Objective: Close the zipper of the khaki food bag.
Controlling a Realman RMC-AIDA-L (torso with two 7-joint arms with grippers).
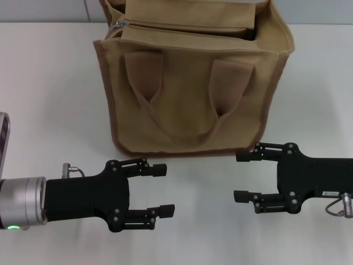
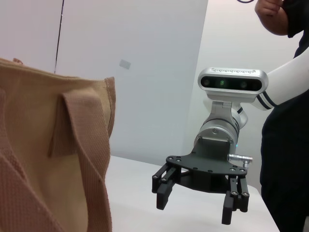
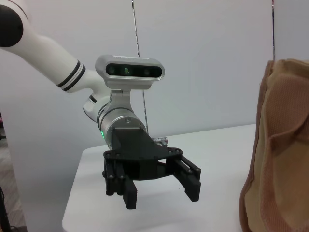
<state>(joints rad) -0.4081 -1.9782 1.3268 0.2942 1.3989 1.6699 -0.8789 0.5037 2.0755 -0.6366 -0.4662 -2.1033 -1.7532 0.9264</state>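
The khaki food bag (image 1: 193,83) stands upright at the back middle of the white table, one loop handle hanging down its front. The zipper (image 1: 182,26) runs across the top, with its silver pull tab (image 1: 117,25) at the bag's left end and a dark gap showing at the right end. My left gripper (image 1: 164,190) is open near the table's front, left of centre and short of the bag. Facing it from the right, my right gripper (image 1: 240,176) is open too, just before the bag's lower right corner. Neither touches the bag.
The white table (image 1: 44,83) spreads around the bag. The left wrist view shows the bag's side (image 2: 38,145), my right gripper (image 2: 195,207) and a person in dark clothes (image 2: 285,145) behind it. The right wrist view shows my left gripper (image 3: 161,197) and the bag's edge (image 3: 285,145).
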